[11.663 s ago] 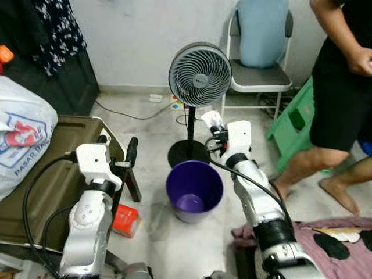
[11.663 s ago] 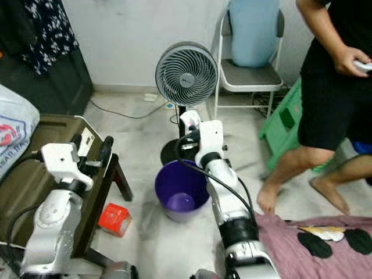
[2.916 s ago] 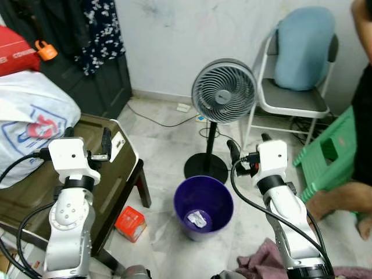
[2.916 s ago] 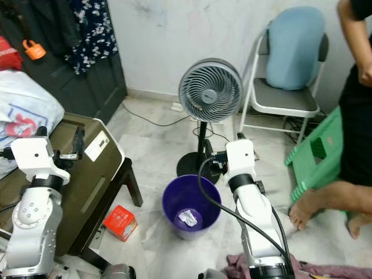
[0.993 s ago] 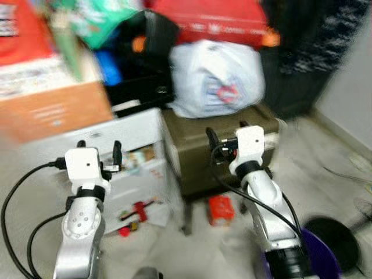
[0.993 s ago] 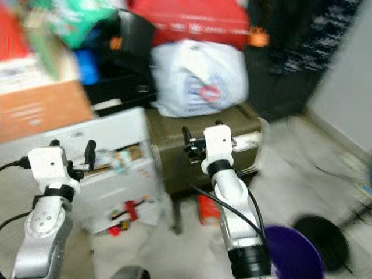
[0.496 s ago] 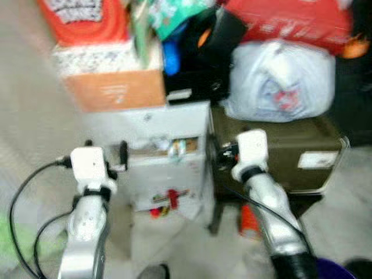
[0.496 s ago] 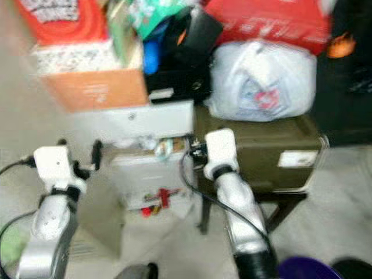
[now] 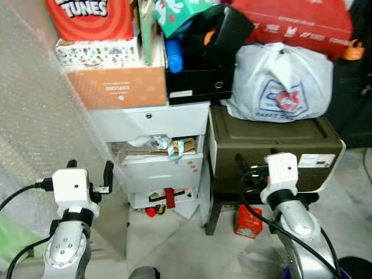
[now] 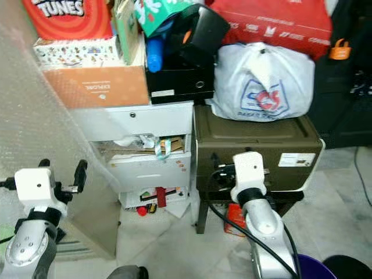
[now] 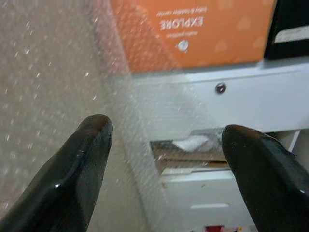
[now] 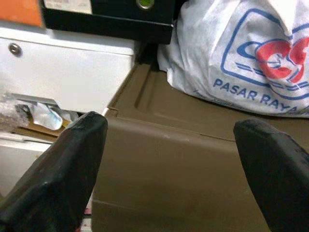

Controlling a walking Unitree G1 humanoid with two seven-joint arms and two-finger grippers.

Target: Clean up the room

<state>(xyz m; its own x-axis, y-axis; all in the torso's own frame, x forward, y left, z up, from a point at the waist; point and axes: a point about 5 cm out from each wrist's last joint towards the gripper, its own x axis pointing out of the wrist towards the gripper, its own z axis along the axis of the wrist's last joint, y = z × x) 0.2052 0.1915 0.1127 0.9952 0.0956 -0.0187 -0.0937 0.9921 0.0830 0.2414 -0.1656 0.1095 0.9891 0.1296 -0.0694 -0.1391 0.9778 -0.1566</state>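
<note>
the robot has turned away from the fan, the chair and the person that stood before it some seconds ago, and the blur of half a second back has settled into a sharp look at a stack of clutter against the wall. the purple bin [image 9: 349, 268], which sat square in front of it earlier with a scrap inside, now shows as a sliver at the lower right corner. the left gripper [image 9: 90, 172] is raised in front of a tall sheet of bubble wrap [image 9: 40, 133] and its fingers stand wide apart, holding nothing. the right gripper [image 12: 169, 159] is lifted before the olive trunk [image 9: 273, 148], jaws spread wide and empty too. a white printed bag [image 9: 282, 84] sits on the trunk's lid, touching a black box [image 9: 197, 75] beside it, with a red package [image 9: 290, 23] behind it. left of the trunk is a white drawer unit [image 9: 160, 151], its middle drawer hanging open with paper and wrappers spilling over the edge. an orange box [image 9: 116, 87] rests on the unit. on the pale floor [image 9: 192, 244], small red bits [image 9: 165, 200] lie just below the drawers, and a red carton [image 9: 249, 221] stands under the trunk's front edge, between its dark legs. bare floor lies between the bubble wrap and the trunk.
</note>
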